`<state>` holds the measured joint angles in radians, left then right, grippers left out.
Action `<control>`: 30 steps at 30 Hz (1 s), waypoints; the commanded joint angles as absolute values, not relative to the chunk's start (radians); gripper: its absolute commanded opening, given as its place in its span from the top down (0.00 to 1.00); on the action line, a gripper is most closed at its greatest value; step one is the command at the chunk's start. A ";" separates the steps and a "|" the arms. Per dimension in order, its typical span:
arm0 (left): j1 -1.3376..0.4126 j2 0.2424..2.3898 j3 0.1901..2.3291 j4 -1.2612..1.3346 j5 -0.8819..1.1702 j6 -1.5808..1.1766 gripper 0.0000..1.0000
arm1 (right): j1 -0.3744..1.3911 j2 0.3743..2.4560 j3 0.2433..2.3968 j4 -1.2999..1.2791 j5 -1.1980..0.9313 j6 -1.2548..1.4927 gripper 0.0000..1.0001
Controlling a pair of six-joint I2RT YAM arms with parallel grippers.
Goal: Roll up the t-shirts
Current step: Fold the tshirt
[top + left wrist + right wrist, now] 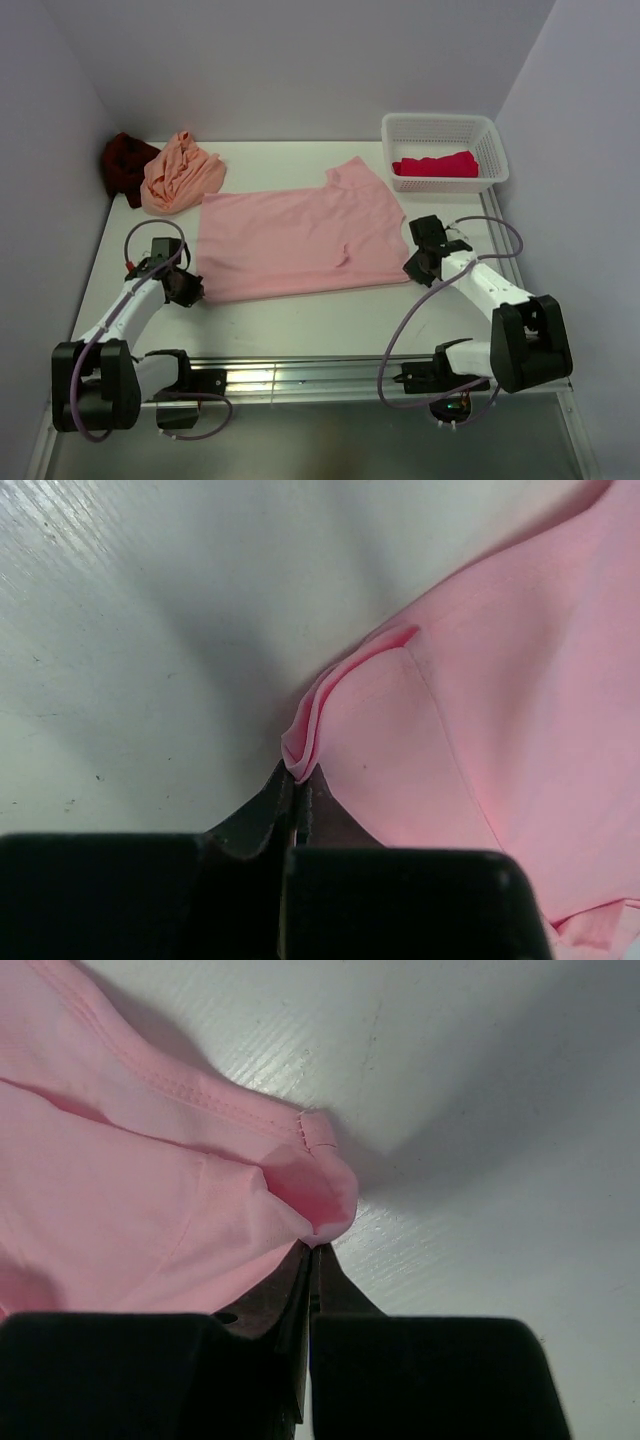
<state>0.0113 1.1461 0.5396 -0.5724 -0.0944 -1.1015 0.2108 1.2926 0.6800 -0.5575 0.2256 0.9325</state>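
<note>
Pink t-shirt point(290, 240) flat; left tool point(298, 785), right tool point(312, 1253) pinch near corners.

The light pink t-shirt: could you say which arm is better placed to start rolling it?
Neither alone: left gripper and right gripper each pinch a near corner of the light pink t-shirt.
</note>
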 commanded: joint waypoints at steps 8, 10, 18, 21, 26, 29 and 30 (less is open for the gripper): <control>-0.051 1.034 0.526 -0.612 -0.087 -1.106 0.99 | 0.204 1.057 0.526 -0.594 0.327 1.017 1.00; -0.058 1.028 0.534 -0.629 -0.090 -1.114 0.99 | 0.206 1.007 0.509 -0.623 0.340 1.034 1.00; -0.121 0.948 0.548 -0.693 -0.084 -1.143 0.72 | 0.204 0.809 0.440 -0.730 0.370 1.147 0.85; -0.153 0.916 0.561 -0.748 -0.118 -1.184 0.37 | 0.206 0.747 0.454 -0.781 0.393 1.158 0.60; -0.166 0.862 0.616 -0.830 -0.149 -1.186 0.28 | 0.204 0.690 0.505 -0.828 0.382 1.120 0.50; -0.166 0.841 0.667 -0.873 -0.182 -1.167 0.28 | 0.207 0.655 0.502 -0.718 0.234 0.969 0.89; -0.166 0.836 0.676 -0.874 -0.186 -1.163 0.29 | 0.206 0.637 0.496 -0.663 0.192 0.954 0.97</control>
